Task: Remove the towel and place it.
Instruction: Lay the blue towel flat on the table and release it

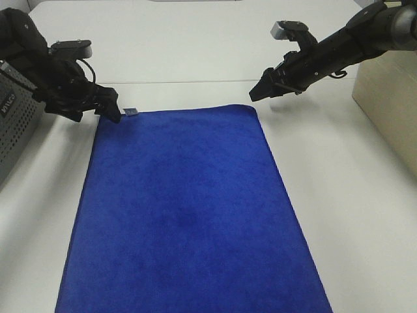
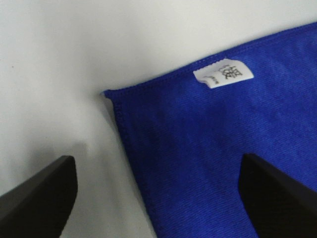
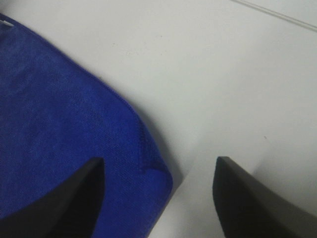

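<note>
Standing at the left edge of the view is a grey perforated case [image 1: 14, 127], partly cut off. Just right of it the black left gripper [image 1: 111, 112] reaches the far left corner of the towel [image 1: 189, 208], spread wide and holding nothing: one finger is over the bare white bench [image 1: 195, 39], the other over blue cloth. A small white tag [image 1: 129, 111] lies on that corner, just beside the gripper. The royal-blue plush towel lies flat down the middle of the bench. Over its far right corner hangs the right gripper [image 1: 256, 95], also spread and empty, straddling the hem. A tan box [image 1: 388, 91] stands at the right.
</note>
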{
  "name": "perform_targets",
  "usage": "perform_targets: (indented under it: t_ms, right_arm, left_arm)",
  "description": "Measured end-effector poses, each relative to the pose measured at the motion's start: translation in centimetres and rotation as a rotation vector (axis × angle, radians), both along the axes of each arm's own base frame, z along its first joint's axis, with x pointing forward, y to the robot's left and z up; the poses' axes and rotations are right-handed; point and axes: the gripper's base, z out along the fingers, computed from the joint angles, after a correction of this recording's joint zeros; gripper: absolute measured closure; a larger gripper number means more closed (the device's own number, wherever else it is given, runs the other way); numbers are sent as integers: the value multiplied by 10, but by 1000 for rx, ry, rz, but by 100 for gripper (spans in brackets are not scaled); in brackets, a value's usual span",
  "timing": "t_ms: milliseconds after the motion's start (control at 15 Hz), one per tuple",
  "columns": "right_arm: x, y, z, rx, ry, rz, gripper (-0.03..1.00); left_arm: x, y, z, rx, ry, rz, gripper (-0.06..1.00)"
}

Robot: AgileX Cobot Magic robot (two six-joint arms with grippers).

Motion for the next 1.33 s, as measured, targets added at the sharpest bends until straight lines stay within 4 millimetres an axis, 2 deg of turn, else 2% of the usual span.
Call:
perform_targets:
  t_ms: [200,400,533,600,667,800,1133,1333]
  right_arm:
    - [1,1,-6,8,-15,15,34]
    - [3,1,-6,11,-42,13,34]
    - [4,2,-16,15,-30,11,34]
    - [3,2,-29,17,-8,15,34]
    - [3,2,-29,17,-8,15,34]
    - [0,8,-38,31,27,38,34]
    - [-6,44,-42,21,14,91,34]
    - [-5,44,-44,27,27,59,39]
  left_arm:
    - [2,8,-11,-38,11,20,12]
    - [6,3,-21,-106,-1,25,12]
    - [7,2,-22,-122,-7,28,12]
    - [7,2,-23,-126,-9,28,12]
    - [7,2,-23,-126,-9,28,12]
    - [8,2,-23,-122,-13,22,12]
    - [7,-8,-24,-117,-22,3,13]
    - [7,-15,-24,-113,-29,-11,13]
